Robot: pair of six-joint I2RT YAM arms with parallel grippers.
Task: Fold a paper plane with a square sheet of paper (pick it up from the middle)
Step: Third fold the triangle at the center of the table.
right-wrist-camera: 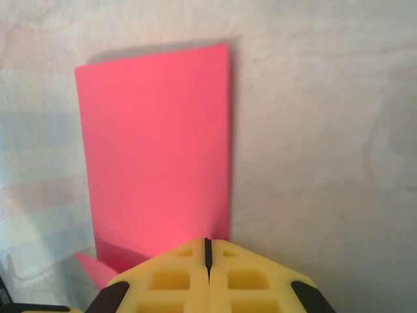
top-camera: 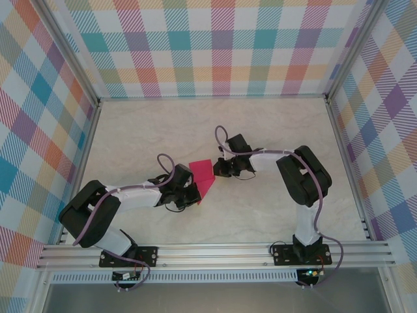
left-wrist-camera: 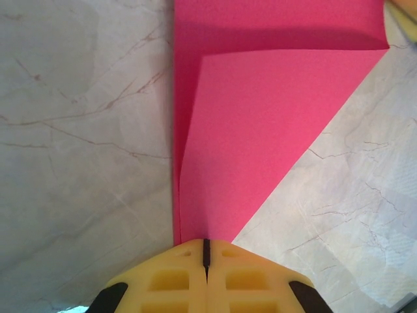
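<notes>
**A:** Two arms, one sheet. Where is it in relation to them?

**B:** Right between them. From the top camera, the square sheet of paper [top-camera: 202, 179] sits mid-bench [top-camera: 260, 215]. The left jaws meet its near, lower tip and the right jaws meet its far right edge.

**A:** Are they gripping it, or just close by?

**B:** Gripping, I think. In the left wrist view the yellow fingers [left-wrist-camera: 169, 283] are pressed together with only a thin seam between them, and the pink paper [left-wrist-camera: 260, 143] comes straight out of that seam. The right wrist view is the same: the fingers [right-wrist-camera: 166, 280] are closed and the paper [right-wrist-camera: 156, 150] starts at their tips.

**A:** Is the sheet flat?

**B:** No, it's partly folded. The left wrist camera shows a diagonal flap lying over a lower layer. From the right wrist it looks like a tall rectangle with a small corner poking out at the lower left. I can't tell whether it rests on the bench or hangs just above it.

**A:** Which way does the long axis run?

**B:** It runs nearly straight from near to far in the top view.

**A:** Which arm is nearer?

**B:** Neither, since both hold it. I'd say the next crease depends on the line between the two grips, and a pull off that line could skew or tear the thin paper.
</notes>
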